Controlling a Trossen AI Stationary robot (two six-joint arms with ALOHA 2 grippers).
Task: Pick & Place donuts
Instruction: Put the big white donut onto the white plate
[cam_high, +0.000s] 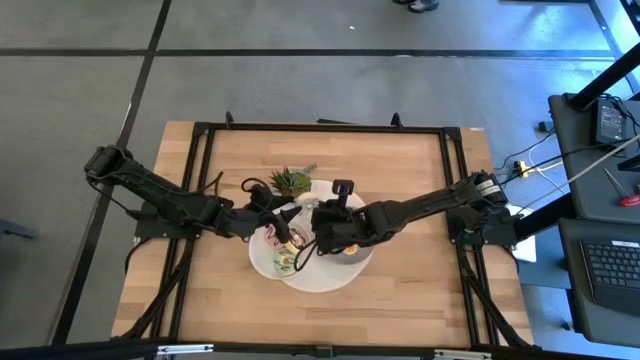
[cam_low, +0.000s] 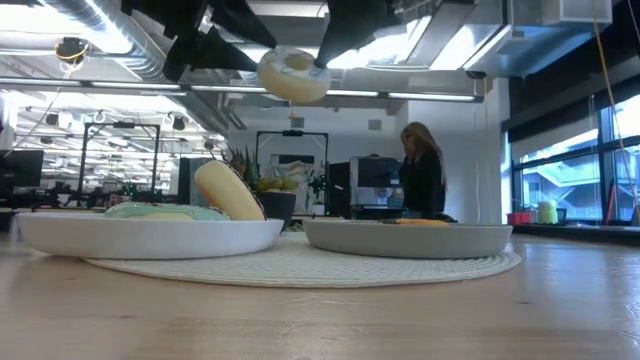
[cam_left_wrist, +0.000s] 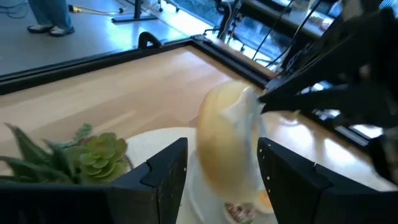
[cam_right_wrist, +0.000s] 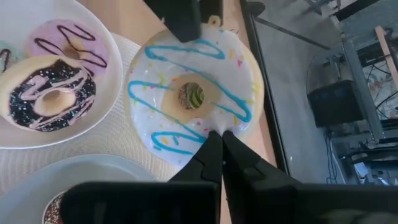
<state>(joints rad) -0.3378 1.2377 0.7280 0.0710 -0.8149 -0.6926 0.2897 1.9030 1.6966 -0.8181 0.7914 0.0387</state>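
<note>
A white-iced donut with blue zigzags and sprinkles (cam_right_wrist: 193, 93) hangs in the air between both grippers, above the plates; it also shows in the low view (cam_low: 293, 75). My left gripper (cam_left_wrist: 222, 168) is part open around one side of it. My right gripper (cam_right_wrist: 219, 146) is shut on the opposite rim. A pink donut (cam_right_wrist: 65, 43) lies flat and a dark sprinkled donut (cam_right_wrist: 50, 93) leans tilted on the white plate (cam_right_wrist: 112, 81). A brown donut (cam_right_wrist: 53, 211) lies on the grey plate (cam_right_wrist: 118, 171). My left gripper is open around the rim part (cam_right_wrist: 186, 40) opposite the right gripper, one finger (cam_right_wrist: 183, 18) by the iced face and one by the underside. The donut stands edge-on between the two fingers (cam_left_wrist: 168, 174), lifted clear of the plates. My right gripper pinches the donut's rim (cam_right_wrist: 214, 127) between its two fingertips, at the side nearest its wrist. The fingers slant down from the table's right. The donut is lifted clear, tilted, with its icing toward the right wrist camera.
The white plate (cam_high: 268, 258) and the grey plate (cam_high: 350, 258) stand side by side on a round woven mat (cam_low: 300, 265) at mid table. A small green potted plant (cam_high: 292, 180) stands just behind them. A person stands in the room beyond (cam_low: 420, 170).
</note>
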